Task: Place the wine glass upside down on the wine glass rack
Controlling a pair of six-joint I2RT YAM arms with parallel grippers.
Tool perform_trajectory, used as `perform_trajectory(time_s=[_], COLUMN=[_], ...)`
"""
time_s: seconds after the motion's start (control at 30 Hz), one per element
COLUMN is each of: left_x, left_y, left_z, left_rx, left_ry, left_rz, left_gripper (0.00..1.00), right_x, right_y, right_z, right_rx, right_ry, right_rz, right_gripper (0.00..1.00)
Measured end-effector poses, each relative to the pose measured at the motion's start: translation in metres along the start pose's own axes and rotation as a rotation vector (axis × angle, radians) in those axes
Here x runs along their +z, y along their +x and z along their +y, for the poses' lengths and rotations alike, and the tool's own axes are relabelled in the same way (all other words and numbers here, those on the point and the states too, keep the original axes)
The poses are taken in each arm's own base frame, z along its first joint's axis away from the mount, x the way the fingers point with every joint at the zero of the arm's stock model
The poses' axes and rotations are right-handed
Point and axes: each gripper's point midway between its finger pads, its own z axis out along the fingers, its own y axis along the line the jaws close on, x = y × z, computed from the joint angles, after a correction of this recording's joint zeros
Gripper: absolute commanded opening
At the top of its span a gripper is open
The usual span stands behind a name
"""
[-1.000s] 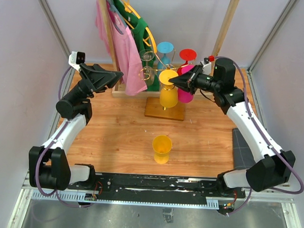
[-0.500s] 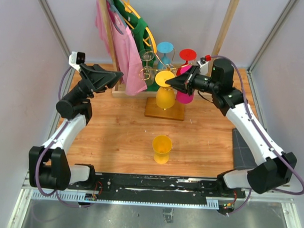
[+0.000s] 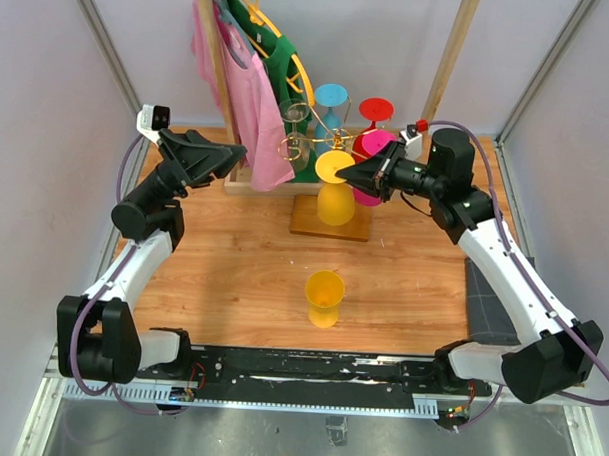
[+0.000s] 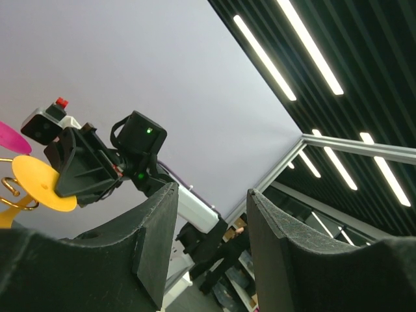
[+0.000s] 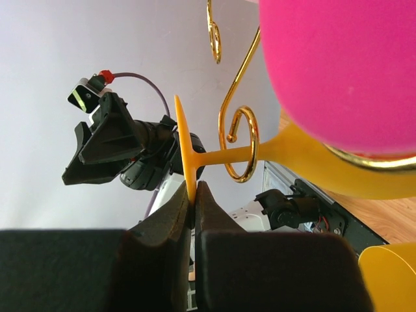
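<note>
A yellow wine glass hangs upside down at the gold wine glass rack, bowl down over the wooden base. My right gripper is shut on the rim of its foot disc. In the right wrist view the stem passes through a gold wire curl and my right gripper pinches the disc's edge. My left gripper is open and empty, raised at the far left beside a pink shirt. In its own view it points up at the ceiling.
A second yellow glass stands on the wooden table near the front middle. Pink, red, blue and clear glasses hang on the rack. A wooden clothes rail with pink and green shirts stands behind it.
My right gripper has shifted a little toward the front with the yellow glass, so its foot sits further forward at the rack's arm. The left arm has not moved.
</note>
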Motion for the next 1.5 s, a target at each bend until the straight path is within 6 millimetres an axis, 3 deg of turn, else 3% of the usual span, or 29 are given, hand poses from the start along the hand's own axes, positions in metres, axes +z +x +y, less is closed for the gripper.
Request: perform_trajectory(time_s=[0.33,0.87,1.07,1.5], left_x=[0.0,-0.001,-0.001,-0.001], left_y=[0.001,0.004,0.004,0.005], left_z=[-0.003,-0.006,-0.005,-0.005], left_rx=[0.006,0.012,0.012,0.012], left_ry=[0.005,0.007,0.005,0.004], left_rz=[0.003,0.008,0.008,0.011], left_gripper=[0.51,0.51,0.51,0.51], right_x=[-0.018,-0.015,-0.014,-0.022], right_y=[-0.013,-0.014,-0.013,-0.005], right_z=[-0.008,-0.021,-0.03,-0.033], right_rx=[-0.012,-0.019,-0.016,-0.04], right_ry=[0.009,0.038,0.054,0.065], right_rz=[-0.081,-0.078,-0.072,-0.067], right_gripper=[0.02,0.15,0.3,0.43])
